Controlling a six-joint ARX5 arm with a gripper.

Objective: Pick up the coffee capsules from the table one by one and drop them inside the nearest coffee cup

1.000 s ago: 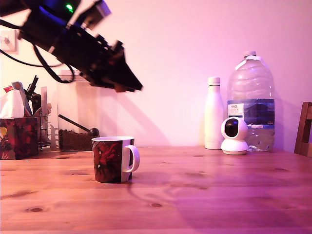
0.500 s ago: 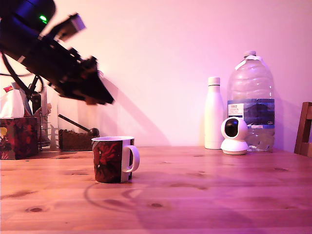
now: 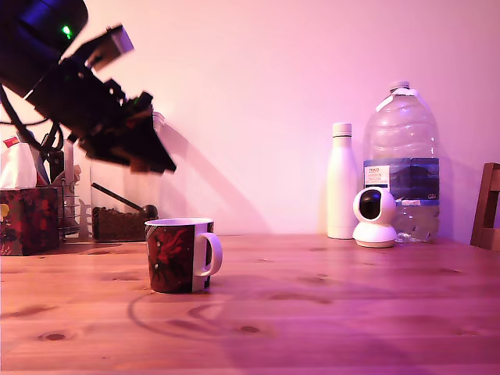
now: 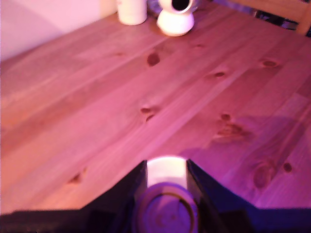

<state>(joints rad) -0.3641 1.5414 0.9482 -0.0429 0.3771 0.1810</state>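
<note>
The coffee cup (image 3: 179, 255), dark red-and-black floral with a white rim and white handle, stands on the brown pine table (image 3: 328, 297) left of centre in the exterior view. My gripper (image 3: 158, 164) hangs tilted above the cup, slightly toward the exterior view's left. In the wrist view the gripper (image 4: 166, 169) is shut on a round coffee capsule (image 4: 166, 213) with a pale end, held between the two dark fingers (image 4: 130, 187). I see no other capsules on the table. The cup's white rim shows in the wrist view.
At the back right of the exterior view stand a white bottle (image 3: 342, 181), a large water bottle (image 3: 401, 164) and a small white camera (image 3: 374, 217). A chair (image 3: 488, 207) is at the right edge. A tissue box (image 3: 30, 220) and a jar (image 3: 117, 195) sit back left.
The arm has swung toward the exterior view's left, from above the right side of the cup to just above the left side of its rim. The cup has not moved.
</note>
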